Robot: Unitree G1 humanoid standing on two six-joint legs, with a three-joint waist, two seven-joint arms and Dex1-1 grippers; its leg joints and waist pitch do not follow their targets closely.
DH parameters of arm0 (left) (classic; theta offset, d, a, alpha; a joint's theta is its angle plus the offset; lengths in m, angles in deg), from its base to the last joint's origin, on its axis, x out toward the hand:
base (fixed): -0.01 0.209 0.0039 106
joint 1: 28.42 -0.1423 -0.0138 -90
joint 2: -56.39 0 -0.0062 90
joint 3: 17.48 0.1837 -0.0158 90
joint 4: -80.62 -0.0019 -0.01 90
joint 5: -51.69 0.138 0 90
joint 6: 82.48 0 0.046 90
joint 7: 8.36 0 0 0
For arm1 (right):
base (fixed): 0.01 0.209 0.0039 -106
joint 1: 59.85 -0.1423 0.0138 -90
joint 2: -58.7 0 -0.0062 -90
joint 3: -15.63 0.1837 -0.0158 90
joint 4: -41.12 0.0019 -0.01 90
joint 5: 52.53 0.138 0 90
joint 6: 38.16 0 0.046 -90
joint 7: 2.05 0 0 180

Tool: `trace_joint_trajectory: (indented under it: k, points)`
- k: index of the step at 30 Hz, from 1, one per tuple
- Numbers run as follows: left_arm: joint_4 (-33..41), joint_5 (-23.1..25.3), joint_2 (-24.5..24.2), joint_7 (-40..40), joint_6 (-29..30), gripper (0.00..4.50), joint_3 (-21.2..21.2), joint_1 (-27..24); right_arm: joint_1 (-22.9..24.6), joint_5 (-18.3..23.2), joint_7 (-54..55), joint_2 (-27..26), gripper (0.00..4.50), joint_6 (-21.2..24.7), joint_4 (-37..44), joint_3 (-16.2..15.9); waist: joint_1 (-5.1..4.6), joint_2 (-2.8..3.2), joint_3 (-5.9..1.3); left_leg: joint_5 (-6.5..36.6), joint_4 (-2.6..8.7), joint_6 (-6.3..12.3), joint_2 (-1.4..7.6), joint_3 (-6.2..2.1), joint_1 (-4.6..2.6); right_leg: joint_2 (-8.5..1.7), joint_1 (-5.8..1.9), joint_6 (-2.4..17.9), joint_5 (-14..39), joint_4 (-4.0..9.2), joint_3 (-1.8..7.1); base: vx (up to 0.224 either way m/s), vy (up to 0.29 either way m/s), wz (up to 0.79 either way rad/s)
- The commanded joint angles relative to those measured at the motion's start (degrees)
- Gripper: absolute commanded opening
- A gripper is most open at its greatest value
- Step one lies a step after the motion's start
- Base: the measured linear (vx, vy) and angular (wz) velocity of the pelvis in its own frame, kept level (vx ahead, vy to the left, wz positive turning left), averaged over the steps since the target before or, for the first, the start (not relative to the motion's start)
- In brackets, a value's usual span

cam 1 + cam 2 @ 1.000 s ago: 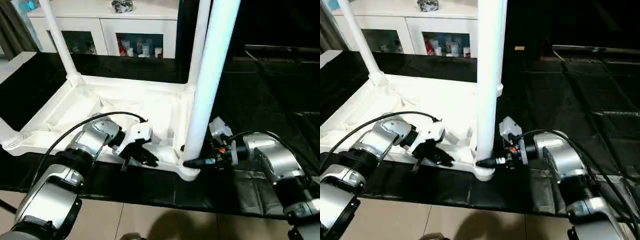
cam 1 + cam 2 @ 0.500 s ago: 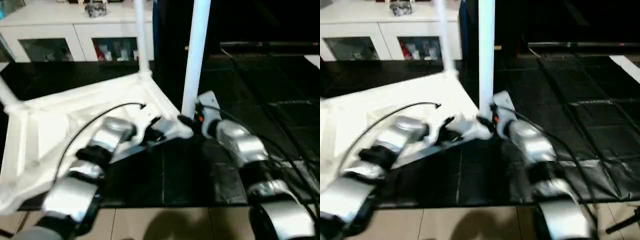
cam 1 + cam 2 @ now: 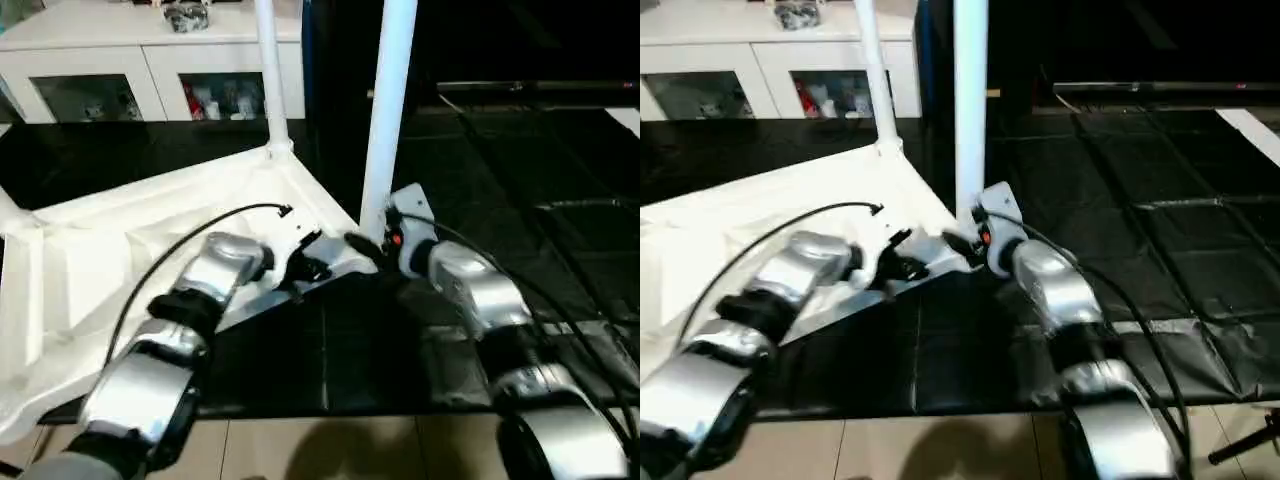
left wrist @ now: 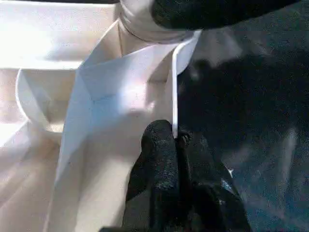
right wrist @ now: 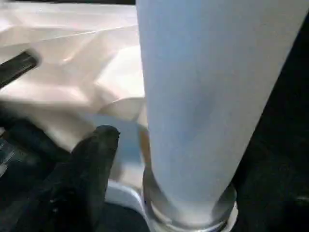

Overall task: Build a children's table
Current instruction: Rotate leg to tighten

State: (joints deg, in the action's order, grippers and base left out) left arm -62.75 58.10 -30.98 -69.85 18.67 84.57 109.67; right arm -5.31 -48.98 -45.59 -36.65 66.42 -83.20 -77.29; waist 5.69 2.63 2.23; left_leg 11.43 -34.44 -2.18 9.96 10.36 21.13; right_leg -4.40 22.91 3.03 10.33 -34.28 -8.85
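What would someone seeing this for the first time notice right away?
First, the upside-down white table top on the black-covered work surface, with white legs standing up from its corners; the nearest leg rises in the middle of the scene. Next, the two silver arms meeting at that corner: the left gripper pinches the table's thin edge, and the right gripper sits at the leg's base.
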Motion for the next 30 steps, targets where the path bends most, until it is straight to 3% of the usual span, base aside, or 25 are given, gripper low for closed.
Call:
trace_joint_trajectory:
  k: [1,6,8,12,15,19,22,30]
  points:
    - [1.9,-0.02,-0.78,-4.39,-4.44,0.0,1.36,0.82,2.12,2.06,-8.85,0.49,3.95,-0.09,1.38,-4.59,0.69,-0.75,-3.97,3.85,3.16,7.71,4.1,-1.66,-0.16,-6.26,-3.96,7.4,7.67,3.95,4.52,0.0,0.0,0.0]
    - [1.7,-0.19,-3.63,-10.86,-8.36,0.0,2.2,0.71,4.14,4.35,-17.39,5.16,4.39,-0.63,4.7,-4.05,1.61,-0.61,-3.85,5.74,3.38,6.45,4.39,-1.71,-0.46,-6.27,-3.78,6.43,11.57,4.48,4.52,0.0,0.0,0.0]
    - [3.01,-1.42,-5.66,-18.17,-10.2,0.0,3.35,-0.26,4.81,5.39,-23.4,8.31,4.46,-2.4,6.46,-3.99,2.05,-0.6,-4.04,5.13,3.36,6.32,4.57,-1.78,-0.49,-6.28,-3.74,7.06,9.7,4.07,4.55,0.0,0.0,0.0]
    - [3.0,-0.74,-6.98,-21.5,-12.99,0.0,5.09,-0.66,4.8,5.8,-29.03,11.44,4.46,-2.08,6.9,-5.53,3.02,-0.54,-4.2,3.97,3.17,6.67,4.73,-1.7,-0.55,-6.33,-3.58,8.74,5.93,3.48,4.62,0.0,0.0,0.0]
    - [4.08,-0.69,-7.85,-24.77,-14.79,0.0,6.6,-1.75,4.89,7.56,-35.01,13.7,4.46,-0.4,8.05,-6.74,3.65,-0.41,-4.15,4.14,3.13,6.95,4.87,-1.79,-0.48,-6.4,-3.62,8.53,6.02,3.41,4.67,0.0,0.0,0.0]
    - [5.05,-1.03,-8.05,-26.8,-15.53,0.0,7.04,-2.47,4.65,8.15,-37.54,13.94,4.46,-0.28,7.55,-7.05,4.05,-0.26,-4.12,5.21,3.22,5.76,4.85,-1.74,-0.62,-6.45,-3.51,8.36,7.89,3.78,4.64,0.0,0.0,0.0]
    - [5.35,-0.36,-8.07,-27.02,-16.19,0.0,7.44,-2.71,4.46,8.81,-38.39,13.56,4.19,-0.29,7.1,-6.93,4.12,-0.29,-4.14,5.74,3.33,4.95,4.99,-1.89,-0.59,-6.47,-3.58,8.49,8.28,3.7,4.66,0.0,0.0,0.0]
    - [5.72,0.07,-8.77,-27.37,-17.16,0.0,8.0,-2.82,4.33,10.25,-41.24,13.03,3.63,-0.44,6.73,-7.84,4.27,-0.48,-4.2,5.05,3.24,5.04,4.79,-1.85,-0.51,-6.41,-3.57,7.81,8.73,3.73,4.59,0.0,0.0,0.0]
